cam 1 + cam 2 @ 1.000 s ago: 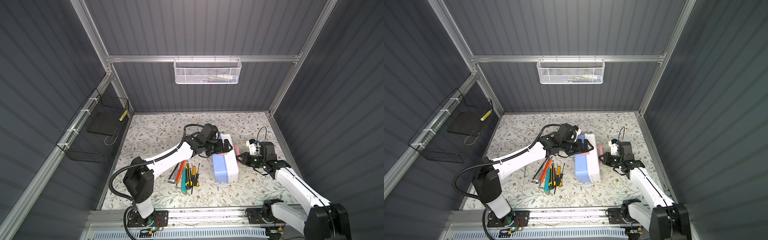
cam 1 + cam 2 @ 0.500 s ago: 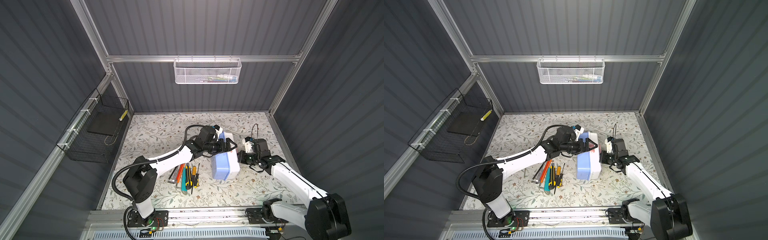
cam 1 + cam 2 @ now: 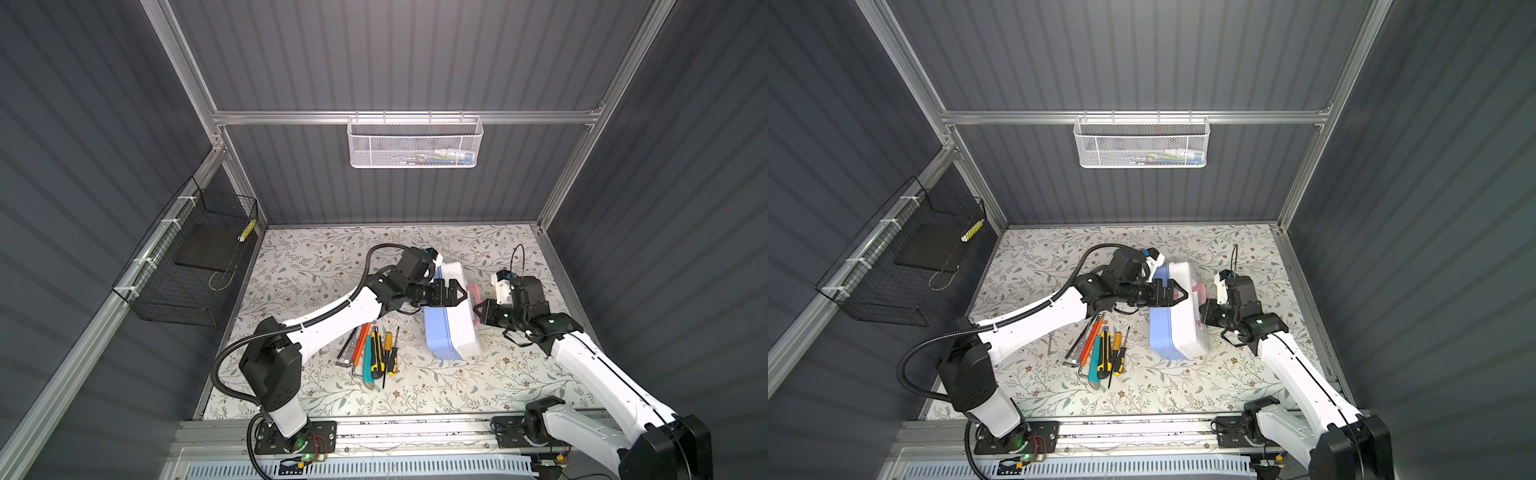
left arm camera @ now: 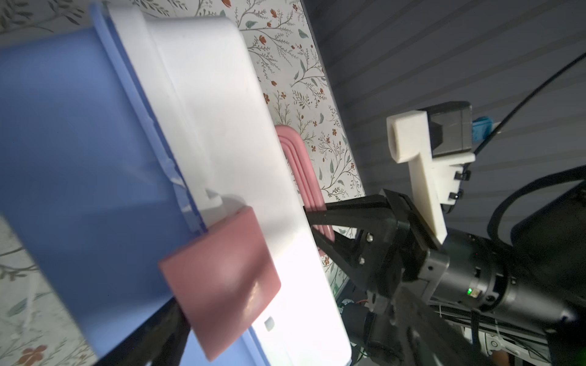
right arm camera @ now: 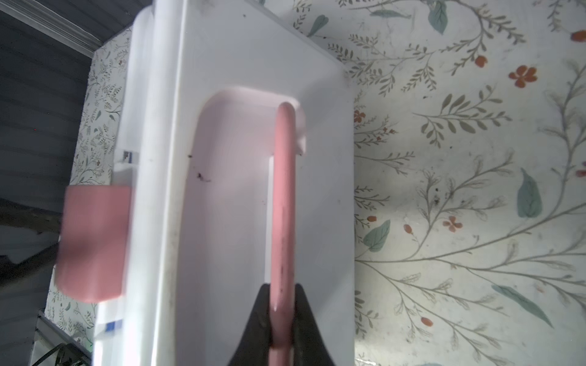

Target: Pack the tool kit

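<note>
White lid and light-blue base of the tool kit point(image 3: 455, 328), tipped onto a long side near the middle of the floral mat point(image 3: 311, 266), lid facing right. Pinched at its pink handle point(image 5: 283, 206) by the right gripper point(image 5: 282, 296), reaching in from the lid side. Just above, by the pink latch point(image 4: 222, 272), the left gripper point(image 3: 457, 293), spread wide, contact with the box unclear. Left of the base, loose hand tools point(image 3: 376, 353) in a row, apart from both grippers.
</note>
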`<control>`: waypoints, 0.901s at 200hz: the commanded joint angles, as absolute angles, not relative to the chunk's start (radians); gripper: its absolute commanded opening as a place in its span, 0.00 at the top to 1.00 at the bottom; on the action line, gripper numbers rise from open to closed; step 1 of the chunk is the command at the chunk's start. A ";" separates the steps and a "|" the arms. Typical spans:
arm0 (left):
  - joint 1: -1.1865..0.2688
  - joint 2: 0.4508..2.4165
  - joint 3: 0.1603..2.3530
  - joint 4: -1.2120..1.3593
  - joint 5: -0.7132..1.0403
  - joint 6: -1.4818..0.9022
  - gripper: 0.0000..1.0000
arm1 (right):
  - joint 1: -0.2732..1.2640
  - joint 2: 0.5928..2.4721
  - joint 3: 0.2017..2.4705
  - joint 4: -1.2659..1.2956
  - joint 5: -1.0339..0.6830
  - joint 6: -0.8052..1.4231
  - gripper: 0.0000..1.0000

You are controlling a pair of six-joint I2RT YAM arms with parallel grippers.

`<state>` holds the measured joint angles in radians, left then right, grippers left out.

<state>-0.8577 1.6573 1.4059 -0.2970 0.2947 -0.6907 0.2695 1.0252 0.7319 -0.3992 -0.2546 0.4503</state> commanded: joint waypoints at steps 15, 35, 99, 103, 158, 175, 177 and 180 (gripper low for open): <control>-0.803 1.499 1.318 -0.348 0.215 -0.595 0.03 | 0.289 0.986 0.802 -0.380 -0.320 0.495 1.00; -0.770 1.434 1.247 -0.333 0.206 -0.604 0.04 | 0.306 0.992 0.795 -0.358 -0.324 0.534 1.00; -0.758 1.368 1.064 -0.290 0.150 -0.623 0.11 | 0.386 1.094 0.787 -0.310 -0.257 0.604 1.00; -0.757 1.367 1.056 -0.289 0.146 -0.621 0.11 | 0.387 1.096 0.784 -0.305 -0.258 0.610 1.00; -0.738 1.390 0.978 -0.287 0.059 -0.603 0.27 | 0.342 1.056 0.799 -0.294 -0.389 0.634 1.00; -0.729 1.404 0.951 -0.243 0.068 -0.599 0.31 | 0.286 1.033 0.782 -0.274 -0.472 0.651 1.00; -0.729 1.408 0.950 -0.241 0.069 -0.596 0.31 | 0.279 1.029 0.778 -0.270 -0.482 0.652 1.00; -0.729 1.413 0.949 -0.238 0.070 -0.593 0.32 | 0.270 1.026 0.773 -0.265 -0.497 0.655 1.00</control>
